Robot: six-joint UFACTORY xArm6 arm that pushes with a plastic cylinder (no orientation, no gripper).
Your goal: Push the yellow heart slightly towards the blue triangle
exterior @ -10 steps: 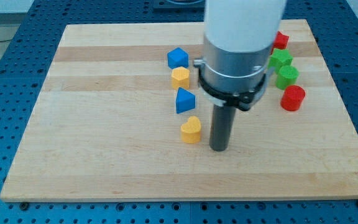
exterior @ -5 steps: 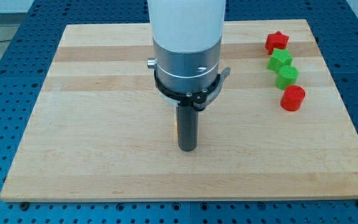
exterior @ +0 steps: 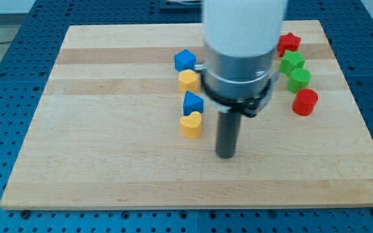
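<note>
The yellow heart [exterior: 191,124] lies on the wooden board [exterior: 109,129], just below the blue triangle [exterior: 192,102] and touching or nearly touching it. My tip [exterior: 226,155] rests on the board to the right of the heart and a little lower, apart from it. The rod and the arm body above it hide the board behind them.
A blue cube-like block [exterior: 184,60] and a yellow block [exterior: 188,80] stand above the triangle in a column. At the view's right are a red star [exterior: 289,43], two green blocks [exterior: 293,62] [exterior: 299,79] and a red cylinder [exterior: 305,101].
The heart has moved up and slightly left, closing on the blue triangle. My tip swept left over the heart's spot, then came back to the right.
</note>
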